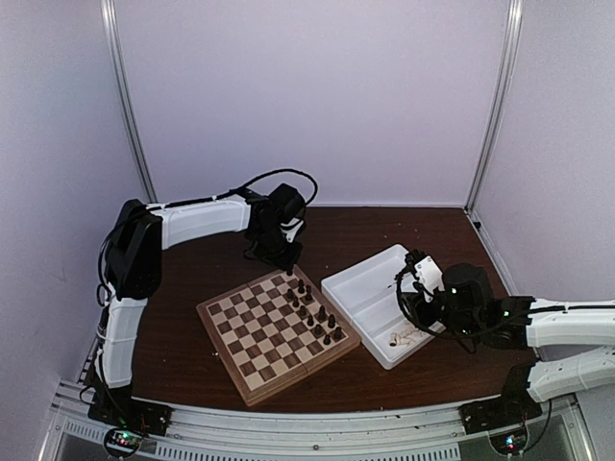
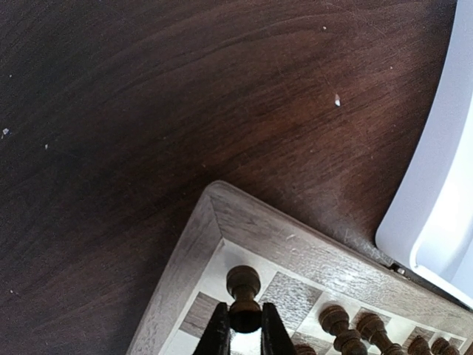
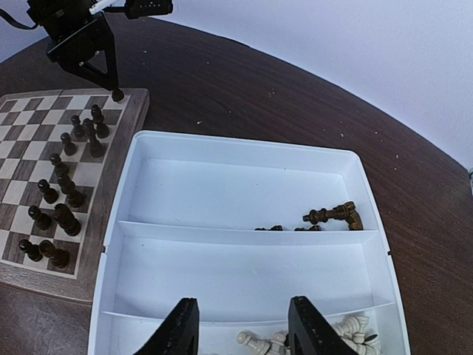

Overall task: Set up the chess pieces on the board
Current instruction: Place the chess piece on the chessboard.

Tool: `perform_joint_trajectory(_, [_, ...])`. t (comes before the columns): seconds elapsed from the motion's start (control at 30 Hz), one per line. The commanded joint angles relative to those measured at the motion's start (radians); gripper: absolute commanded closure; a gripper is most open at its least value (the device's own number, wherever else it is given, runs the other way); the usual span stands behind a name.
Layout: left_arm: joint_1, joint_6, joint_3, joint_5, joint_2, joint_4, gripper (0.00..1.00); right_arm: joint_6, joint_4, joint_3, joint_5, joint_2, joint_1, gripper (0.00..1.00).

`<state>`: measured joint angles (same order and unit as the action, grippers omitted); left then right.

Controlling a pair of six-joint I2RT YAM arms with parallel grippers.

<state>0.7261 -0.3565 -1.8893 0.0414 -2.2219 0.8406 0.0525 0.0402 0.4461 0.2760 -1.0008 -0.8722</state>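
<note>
The chessboard [image 1: 252, 357] lies tilted on the dark table, with several dark chess pieces [image 1: 312, 315] along its right side. My left gripper [image 2: 244, 334] is shut on a dark piece [image 2: 243, 281] and holds it over the board's far corner square [image 2: 216, 268]; this shows in the top view [image 1: 289, 273] and the right wrist view [image 3: 116, 93] too. My right gripper [image 3: 242, 333] is open and empty above the white tray [image 3: 244, 274]. A few dark pieces [image 3: 334, 216] lie in the tray's far compartment, and cream pieces [image 3: 347, 329] lie in its near one.
The white tray [image 1: 357, 279] stands just right of the board, its corner close to the board's far edge [image 2: 436, 222]. Purple walls with metal posts close in the table at the back and sides.
</note>
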Motion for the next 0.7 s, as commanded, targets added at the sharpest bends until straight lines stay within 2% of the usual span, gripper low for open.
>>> perform_joint_trajectory(0.0, [-0.007, 0.014, -0.027, 0.004, -0.017, 0.012, 0.93, 0.004, 0.017, 0.002, -0.001, -0.006, 0.006, 0.56])
perform_joint_trajectory(0.43, [-0.007, 0.019, -0.028, -0.003, -0.032, 0.013, 0.89, 0.004, 0.015, 0.004, 0.0, -0.012, 0.006, 0.55])
perform_joint_trajectory(0.5, [-0.007, 0.019, -0.03, -0.002, -0.032, 0.013, 0.86, 0.003, 0.015, 0.005, 0.0, -0.012, 0.006, 0.55])
perform_joint_trajectory(0.67, [-0.007, 0.024, -0.051, -0.004, -0.033, 0.026, 0.66, 0.004, 0.012, 0.009, 0.002, -0.02, 0.006, 0.54])
